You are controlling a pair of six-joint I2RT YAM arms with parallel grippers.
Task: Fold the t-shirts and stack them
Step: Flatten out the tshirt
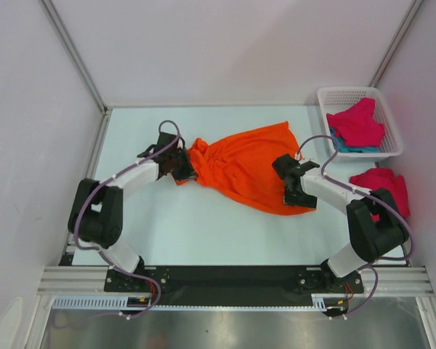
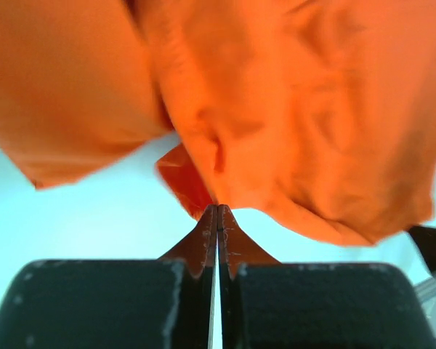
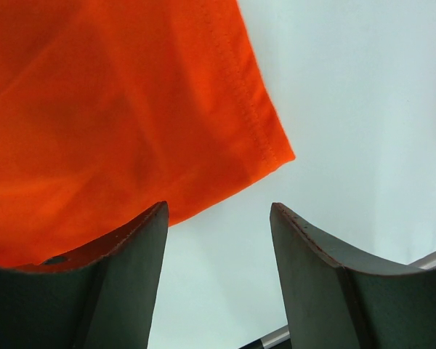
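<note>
A bright orange t-shirt (image 1: 243, 166) lies across the middle of the table, gathered to a bunch at its left end. There my left gripper (image 1: 190, 169) is shut on a fold of it. In the left wrist view the jaws meet at the tips (image 2: 217, 208) with orange cloth (image 2: 291, 109) rising from them. My right gripper (image 1: 296, 195) stands open at the shirt's lower right. In the right wrist view its fingers (image 3: 218, 211) straddle bare table, just short of the hem corner (image 3: 272, 149). A magenta-red t-shirt (image 1: 384, 185) lies crumpled at the right.
A white mesh basket (image 1: 349, 89) stands at the back right, holding another magenta-red t-shirt (image 1: 357, 122) over a teal one (image 1: 349, 147). Walls close in the table on the left, back and right. The arm bases sit at the near edge.
</note>
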